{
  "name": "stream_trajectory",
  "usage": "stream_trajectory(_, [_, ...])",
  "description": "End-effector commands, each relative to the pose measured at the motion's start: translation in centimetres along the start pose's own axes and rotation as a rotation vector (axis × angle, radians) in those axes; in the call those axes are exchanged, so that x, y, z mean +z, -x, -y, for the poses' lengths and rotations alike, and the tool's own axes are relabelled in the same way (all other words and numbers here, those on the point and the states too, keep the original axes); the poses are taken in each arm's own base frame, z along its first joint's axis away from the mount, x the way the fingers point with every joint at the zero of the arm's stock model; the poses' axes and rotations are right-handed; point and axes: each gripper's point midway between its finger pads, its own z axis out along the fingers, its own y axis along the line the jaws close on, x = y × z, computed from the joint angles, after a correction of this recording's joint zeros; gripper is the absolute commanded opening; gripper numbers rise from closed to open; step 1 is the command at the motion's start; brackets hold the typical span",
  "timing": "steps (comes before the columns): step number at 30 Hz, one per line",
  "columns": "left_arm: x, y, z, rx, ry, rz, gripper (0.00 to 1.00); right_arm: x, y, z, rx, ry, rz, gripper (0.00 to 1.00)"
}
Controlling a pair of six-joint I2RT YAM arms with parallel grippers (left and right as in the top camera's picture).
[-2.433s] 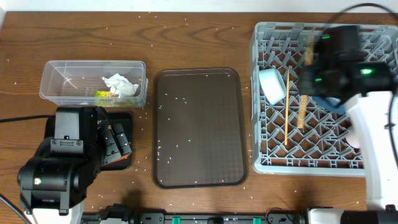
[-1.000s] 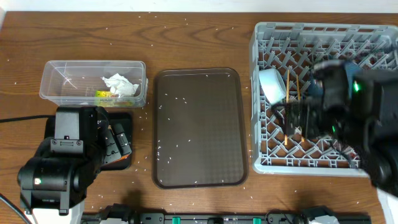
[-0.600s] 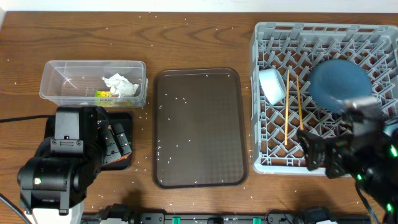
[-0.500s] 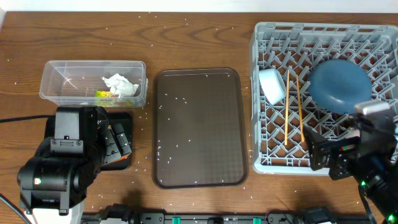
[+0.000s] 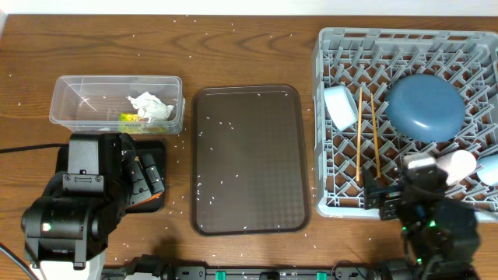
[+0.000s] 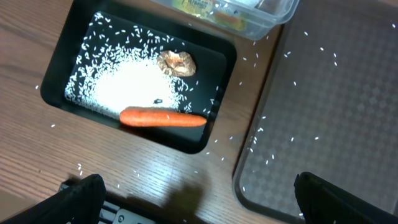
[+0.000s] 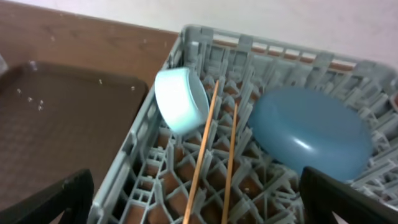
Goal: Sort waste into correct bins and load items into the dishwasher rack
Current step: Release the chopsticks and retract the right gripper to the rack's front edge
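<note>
A: Jaws?
B: Left gripper (image 6: 199, 208) spread, empty. Right gripper (image 7: 199, 208) spread, empty.
A: Chopsticks (image 7: 202, 149)?
B: Thin wooden pair, parallel, long axis pointing away from the robot, lying on the grey plastic lattice rack (image 7: 134, 155) between the tipped cup (image 7: 180, 99) and the smooth round bowl (image 7: 308, 134).
A: Carrot (image 6: 163, 118)?
B: Lying flat in the black tray (image 6: 211, 81), beside the rice (image 6: 124, 81).

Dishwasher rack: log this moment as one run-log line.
rack: blue bowl, light-blue cup, chopsticks loaded | right tool: open, empty | black tray: carrot, rice
</note>
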Motion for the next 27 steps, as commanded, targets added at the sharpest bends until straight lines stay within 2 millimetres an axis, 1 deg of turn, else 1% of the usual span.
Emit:
stream_trajectory(1, [-0.3, 0.3, -0.3, -0.015, 0.012, 0.015, 0.98, 0.8, -2.3, 0.3, -0.009, -0.026, 0.022, 0.99])
stream_trajectory(2, [-0.3, 0.3, -0.3, -0.015, 0.012, 0.015, 0.98, 1.2, -3.1, 0.3, -0.008, -0.029, 0.032, 0.99])
stream_trajectory(5, [-0.3, 0.3, -0.3, -0.015, 0.012, 0.015, 0.98, 2.0, -4.4, 0.4, -0.005, -0.041, 0.065, 0.99])
stream_trajectory(11, [-0.3, 0.3, -0.3, -0.015, 0.012, 0.015, 0.98, 3.6, -5.7, 0.7, 0.0, -0.069, 0.172, 0.99])
stream_trajectory(14, [-0.3, 0.3, -0.3, -0.015, 0.012, 0.015, 0.98, 4.4, -6.5, 0.6, 0.0, -0.07, 0.185, 0.99])
stream_trajectory(19, [-0.3, 0.3, -0.3, -0.015, 0.012, 0.015, 0.98, 4.5, -6.0, 0.7, -0.001, -0.074, 0.219, 0.99])
stream_trajectory(27, [-0.3, 0.3, -0.3, -0.015, 0.012, 0.015, 0.98, 4.5, -6.1, 0.7, -0.001, -0.074, 0.218, 0.99])
